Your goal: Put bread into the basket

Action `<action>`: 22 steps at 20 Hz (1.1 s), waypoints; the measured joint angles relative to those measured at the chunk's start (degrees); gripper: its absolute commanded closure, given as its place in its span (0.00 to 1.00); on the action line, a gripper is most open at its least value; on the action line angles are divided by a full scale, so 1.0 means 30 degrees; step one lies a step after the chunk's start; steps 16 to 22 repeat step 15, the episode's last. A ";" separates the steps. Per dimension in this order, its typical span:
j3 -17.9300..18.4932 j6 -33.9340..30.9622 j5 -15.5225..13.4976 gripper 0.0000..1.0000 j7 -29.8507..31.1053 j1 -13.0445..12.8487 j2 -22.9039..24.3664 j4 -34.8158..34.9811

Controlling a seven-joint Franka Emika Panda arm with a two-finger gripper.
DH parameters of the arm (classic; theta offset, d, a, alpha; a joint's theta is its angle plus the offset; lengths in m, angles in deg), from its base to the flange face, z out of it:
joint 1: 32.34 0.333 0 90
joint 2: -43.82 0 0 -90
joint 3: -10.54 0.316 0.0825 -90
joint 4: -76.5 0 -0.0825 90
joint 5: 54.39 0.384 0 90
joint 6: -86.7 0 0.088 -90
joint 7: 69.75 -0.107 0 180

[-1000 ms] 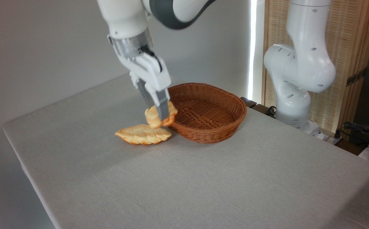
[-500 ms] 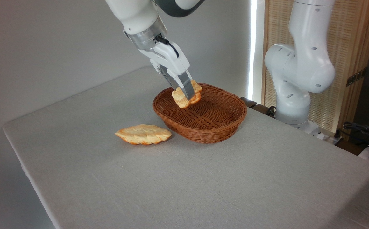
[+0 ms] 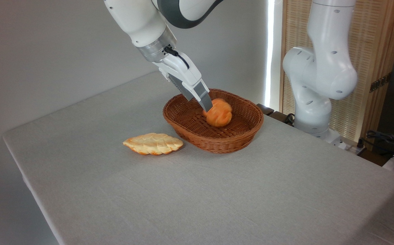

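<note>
A flat, leaf-shaped pale bread is seen on the table, nearer the camera and well to the left of the end effector. Behind it, the bread is seen inside the basket, just right of and below the end effector's tips. The bun has been released, since the gripper is open.
</note>
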 measured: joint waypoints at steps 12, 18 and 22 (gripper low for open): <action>0.0475 0.7519 0.1227 0.00 0.0000 0.0363 -0.0162 -0.0338; 0.1076 0.9245 0.1236 0.00 -0.0001 0.0686 -0.0677 -0.0338; 0.1076 0.9245 0.1236 0.00 -0.0001 0.0686 -0.0677 -0.0338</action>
